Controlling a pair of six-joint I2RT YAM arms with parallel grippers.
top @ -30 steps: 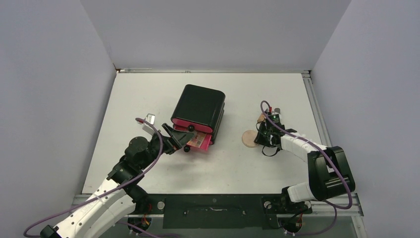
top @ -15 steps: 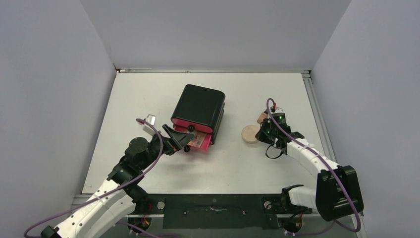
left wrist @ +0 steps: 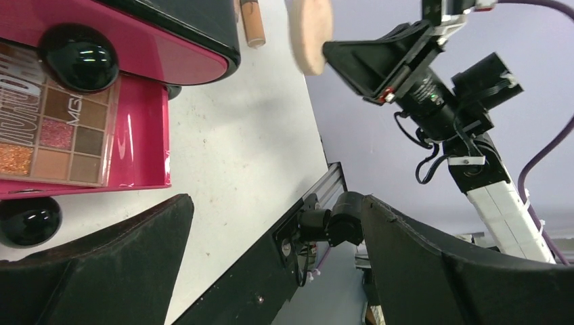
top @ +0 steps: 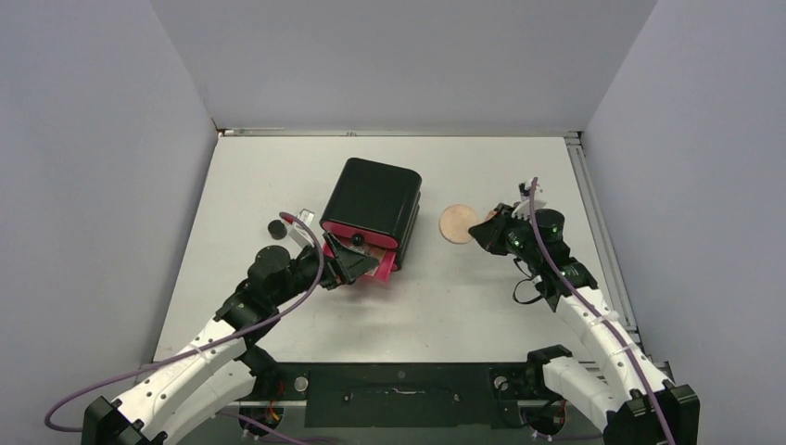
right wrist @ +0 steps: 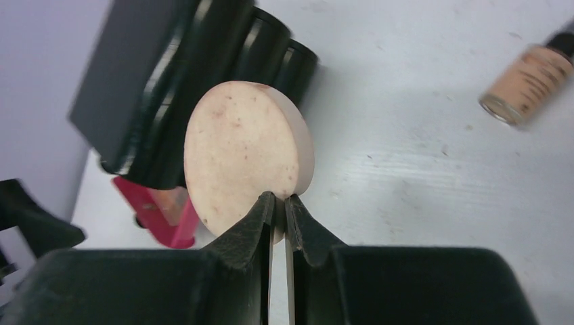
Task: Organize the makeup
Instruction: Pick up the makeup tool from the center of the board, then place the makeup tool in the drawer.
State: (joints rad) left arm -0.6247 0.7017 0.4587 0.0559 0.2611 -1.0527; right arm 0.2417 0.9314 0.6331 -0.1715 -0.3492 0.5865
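- My right fingers (right wrist: pixel 276 211): clenched on the rim of the round peach disc (right wrist: pixel 244 152). The disc was held roughly flat above the desk (top: pixel 278 176), just right of the black cabinet (top: pixel 371 199).
- My left fingers (top: pixel 355 264): spread wide and grasping nothing, at the front of the cabinet's open pink drawer (left wrist: pixel 145 145).
- Eyeshadow palette (left wrist: pixel 57 132): lay flat inside that drawer.
- Small black round jar (top: pixel 276 227): sat on the desk, left of the cabinet.
- Tan dark-capped tube (right wrist: pixel 531 81): lay on the desk, apart from the disc.
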